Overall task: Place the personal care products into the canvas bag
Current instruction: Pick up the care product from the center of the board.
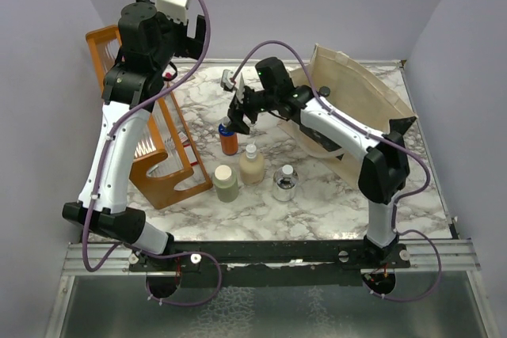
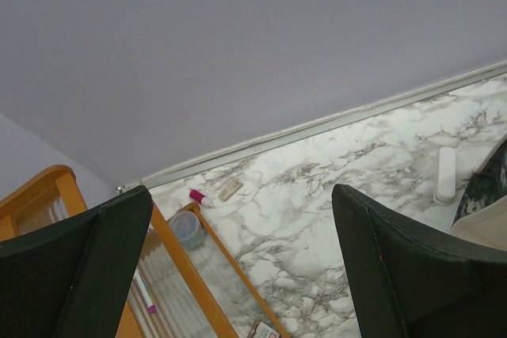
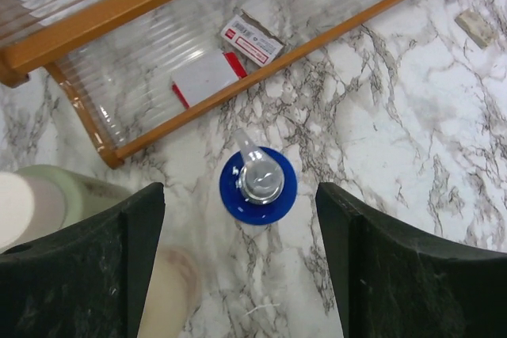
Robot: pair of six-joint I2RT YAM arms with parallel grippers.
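Blue-capped orange bottle (image 3: 258, 185) stands directly below the right tool (image 3: 238, 223), whose jaws gape wide apart.

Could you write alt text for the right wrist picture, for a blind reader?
Seen from above, the open right hand hangs over a blue-capped bottle, framed between its two dark fingers, on a marble table. An orange wooden rack lies beyond.
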